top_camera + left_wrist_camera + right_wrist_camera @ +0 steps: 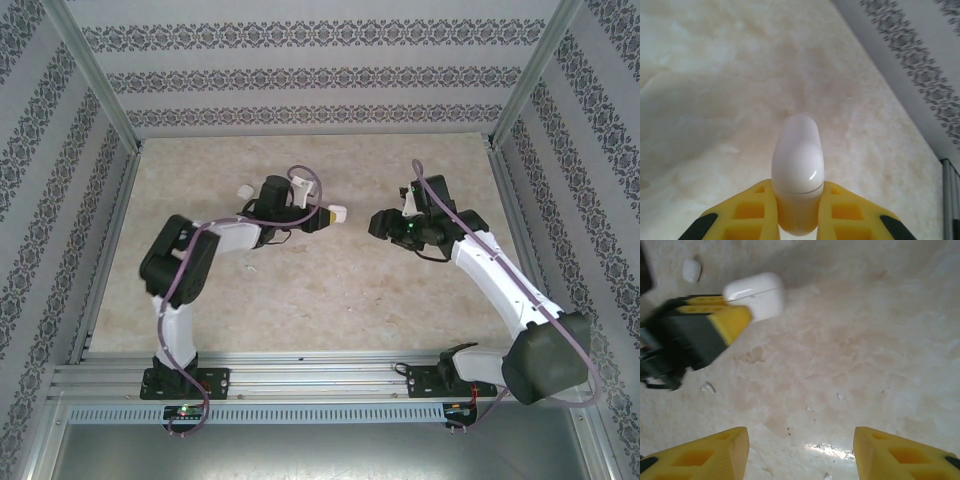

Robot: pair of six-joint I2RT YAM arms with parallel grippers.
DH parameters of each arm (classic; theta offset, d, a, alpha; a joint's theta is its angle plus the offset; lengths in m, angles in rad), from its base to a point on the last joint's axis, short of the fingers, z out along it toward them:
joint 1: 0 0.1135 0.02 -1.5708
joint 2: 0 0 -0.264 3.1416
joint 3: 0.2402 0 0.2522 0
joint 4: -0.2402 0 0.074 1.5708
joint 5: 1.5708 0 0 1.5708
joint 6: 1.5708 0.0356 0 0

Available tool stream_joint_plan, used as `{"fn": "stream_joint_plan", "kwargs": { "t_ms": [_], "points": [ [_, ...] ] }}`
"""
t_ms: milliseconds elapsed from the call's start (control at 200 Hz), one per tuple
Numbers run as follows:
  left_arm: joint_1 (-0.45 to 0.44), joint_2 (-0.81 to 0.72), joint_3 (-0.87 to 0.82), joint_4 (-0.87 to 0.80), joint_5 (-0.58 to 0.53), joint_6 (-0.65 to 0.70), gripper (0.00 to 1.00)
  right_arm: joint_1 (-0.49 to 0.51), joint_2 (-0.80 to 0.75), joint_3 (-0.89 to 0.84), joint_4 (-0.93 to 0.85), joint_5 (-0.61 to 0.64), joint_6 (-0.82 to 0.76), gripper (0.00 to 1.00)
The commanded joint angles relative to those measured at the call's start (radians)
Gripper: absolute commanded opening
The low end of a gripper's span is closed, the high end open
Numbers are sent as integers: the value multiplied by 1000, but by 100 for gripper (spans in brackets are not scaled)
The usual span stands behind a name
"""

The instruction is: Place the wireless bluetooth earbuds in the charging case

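The charging case [797, 160] is a glossy white rounded case with its lid closed, its seam line showing. My left gripper [797, 191] is shut on it and holds it above the table, the yellow fingers [757, 210] pressing both sides. In the top view the case [337, 212] points right toward my right gripper [379, 222], a short gap apart. My right gripper [800, 440] stands open over bare table with nothing between its fingers; from there the case [757, 292] is at the upper left. A small white rounded piece [691, 270], perhaps an earbud, lies beyond it [243, 190].
The beige marble-patterned table [330, 300] is ringed by patterned walls and aluminium posts [95, 80]. A metal rail [320, 375] runs along the near edge by the arm bases. Tiny white flecks [707, 387] dot the surface.
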Motion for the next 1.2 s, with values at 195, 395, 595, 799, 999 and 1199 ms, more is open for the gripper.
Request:
{"fn": "stream_joint_plan", "kwargs": {
  "t_ms": [195,395,595,799,999,1199],
  "points": [
    [-1,200,258,-203,-67,91,8,-70,129,6,62,-100,-28,56],
    [-1,207,289,-284,-95,160,38,-78,172,43,63,-112,-45,55],
    [-1,151,311,-396,-153,274,57,-79,159,48,61,-103,-43,54],
    [12,70,332,-515,-238,381,64,-61,140,41,66,-80,-21,54],
    [123,0,350,-604,-293,352,66,9,165,86,45,-40,-16,54],
    [281,43,479,-799,-350,263,64,81,224,129,62,-25,15,54]
  ]
}}
